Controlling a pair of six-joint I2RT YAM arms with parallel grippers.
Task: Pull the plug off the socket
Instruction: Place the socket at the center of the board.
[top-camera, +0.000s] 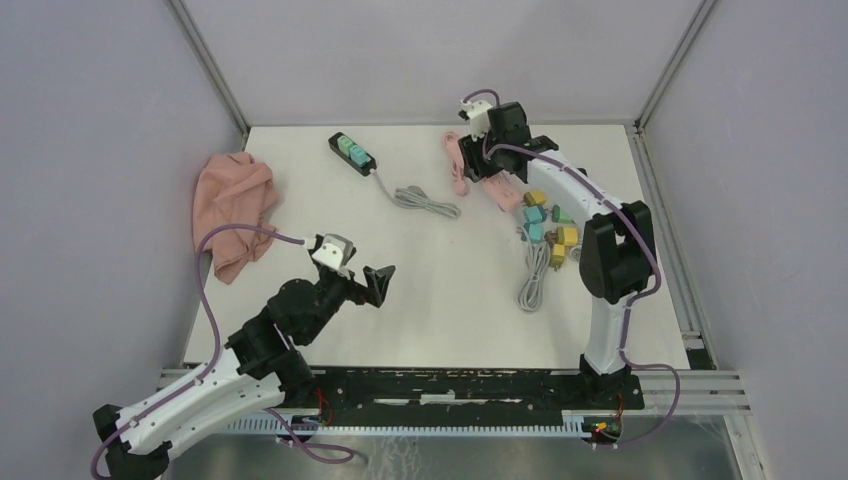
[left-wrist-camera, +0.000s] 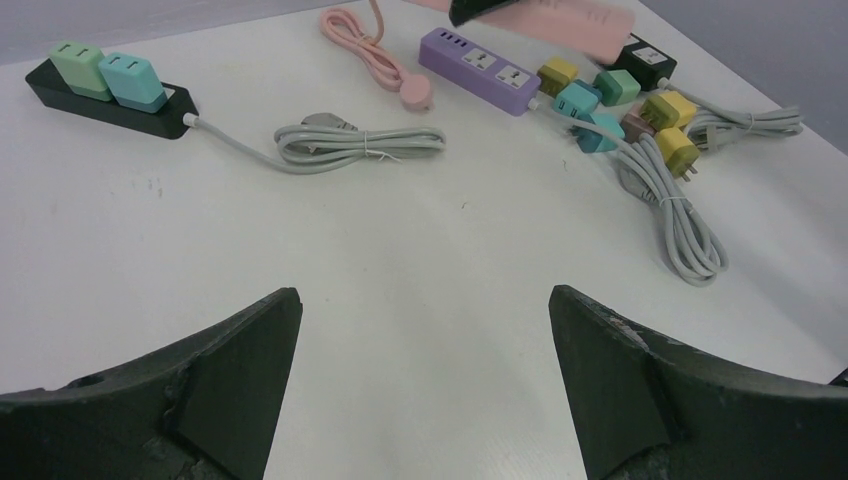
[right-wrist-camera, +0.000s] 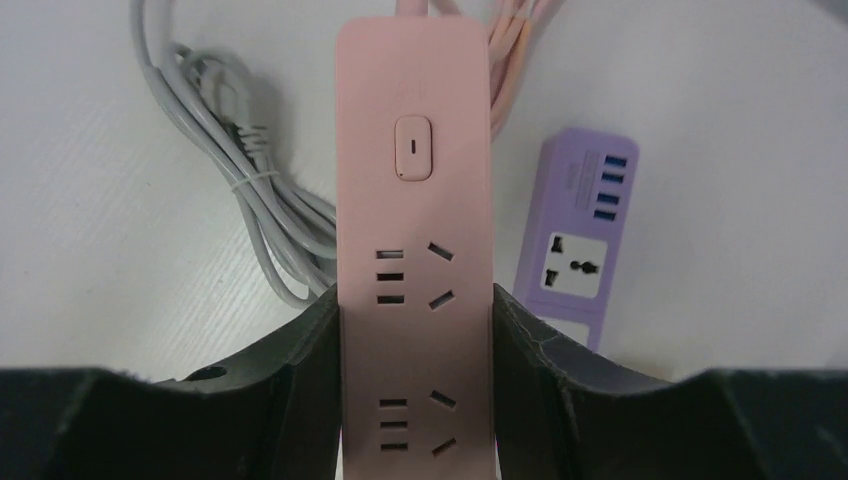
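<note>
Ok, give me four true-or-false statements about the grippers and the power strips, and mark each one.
1. The right gripper is shut on the pink power strip. True.
2. The pink power strip has plugs in its sockets. False: every socket that shows on it is empty.
3. The left gripper holds a plug. False: it is open and empty, above bare table.
4. The black power strip carries a green plug and a teal plug side by side. True.
</note>
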